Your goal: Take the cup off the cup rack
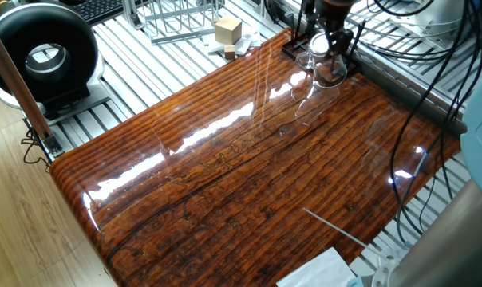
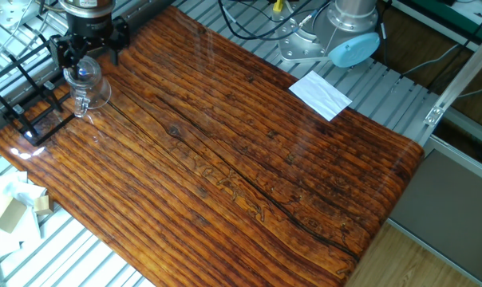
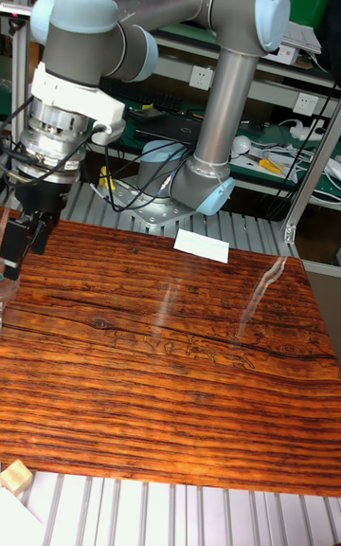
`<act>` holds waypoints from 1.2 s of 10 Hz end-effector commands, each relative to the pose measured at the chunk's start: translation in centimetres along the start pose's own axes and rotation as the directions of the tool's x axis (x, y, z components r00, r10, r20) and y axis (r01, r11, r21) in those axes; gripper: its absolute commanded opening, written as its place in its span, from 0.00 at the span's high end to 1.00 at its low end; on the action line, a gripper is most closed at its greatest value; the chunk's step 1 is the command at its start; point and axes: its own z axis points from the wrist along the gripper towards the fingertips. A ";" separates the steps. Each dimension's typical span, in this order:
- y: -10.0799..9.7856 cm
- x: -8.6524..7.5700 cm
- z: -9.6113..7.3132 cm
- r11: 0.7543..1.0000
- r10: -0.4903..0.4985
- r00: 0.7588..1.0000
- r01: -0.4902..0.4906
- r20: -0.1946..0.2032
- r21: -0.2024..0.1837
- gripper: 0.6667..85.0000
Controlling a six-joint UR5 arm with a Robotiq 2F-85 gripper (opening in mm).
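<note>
**Inspector:** Status of the glass mug (image 2: pixel 87 82)?

**Assessor:** Hanging upside down on the black wire cup rack (image 2: pixel 29 100), apparently over one of its rods. The gripper (image 2: pixel 92 53) hangs above it, fingers spread and empty (so judged). What looks left: withdrawal.

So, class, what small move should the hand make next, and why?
Probably lift the hand straight up, clear of the cup. Its jaws look open, and the cup seems to hang on the cup rack, already let go.
</note>
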 end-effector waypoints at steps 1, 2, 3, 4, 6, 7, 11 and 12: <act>-0.2 0.0 0.2 1.000 -0.010 1.000 0.010 0.002 -0.001 0.06; -0.2 -0.1 0.3 1.000 -0.007 1.000 0.007 0.010 -0.001 0.08; -0.3 0.2 0.3 1.000 -0.006 1.000 0.006 0.002 0.004 0.12; -0.2 0.5 0.3 1.000 -0.006 1.000 0.006 -0.006 0.003 0.13; -0.7 0.4 0.2 1.000 -0.001 1.000 0.001 -0.013 0.014 0.13; -1.8 0.8 0.0 0.999 0.001 0.999 0.002 -0.048 0.047 0.13; -4.2 -2.0 -0.6 0.995 0.004 1.000 -0.001 -0.025 0.104 0.15; -4.3 -2.3 -0.8 0.994 0.021 0.999 -0.018 -0.025 0.105 0.15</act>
